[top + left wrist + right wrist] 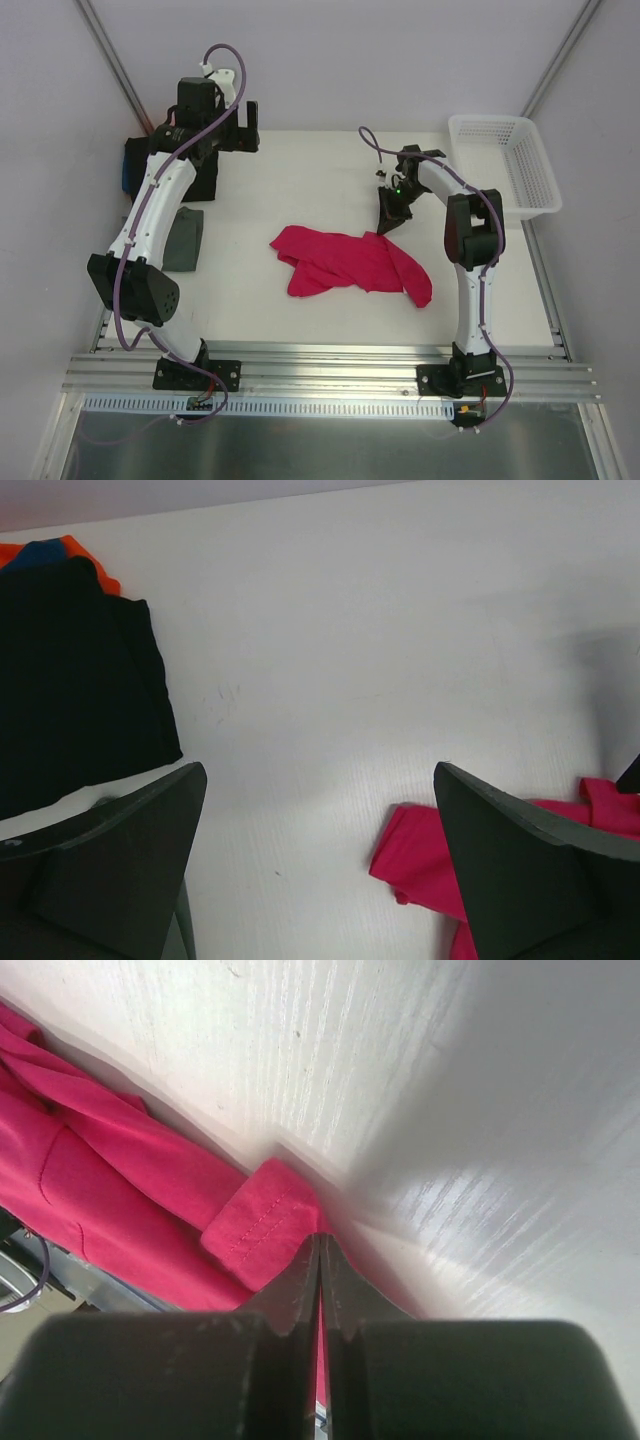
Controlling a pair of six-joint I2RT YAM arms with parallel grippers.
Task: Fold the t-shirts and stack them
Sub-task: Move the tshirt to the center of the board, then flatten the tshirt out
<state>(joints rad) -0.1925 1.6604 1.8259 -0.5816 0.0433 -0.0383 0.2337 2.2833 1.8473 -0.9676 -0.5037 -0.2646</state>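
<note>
The right gripper [320, 1248], jaws pressed together, is pinching an edge of the crimson-pink t-shirt [120, 1190]. A sliver of pink cloth is showing in the slit between its two fingers, right beside the stitched sleeve cuff [258, 1222]. Seen from above, this gripper [386, 222] is pointing down at the far edge of the shirt [350, 265], which is lying crumpled and unfolded in the middle of the white table [300, 170].

The left gripper [320, 770] is hanging with jaws spread wide and nothing between them, over bare tabletop at the far left [243, 128]. In its wrist view, a folded black t-shirt [70, 680] is lying to one side, with an orange t-shirt [95, 565] and a blue t-shirt [40, 552] peeking out from beneath its far edge. A corner of the pink shirt [420, 855] is showing on the other side.

A folded grey-green t-shirt [183, 238] is resting alone at the left edge, beside the left arm and well apart from the pink one. A white mesh basket [490, 122] is sitting at the far right corner.
</note>
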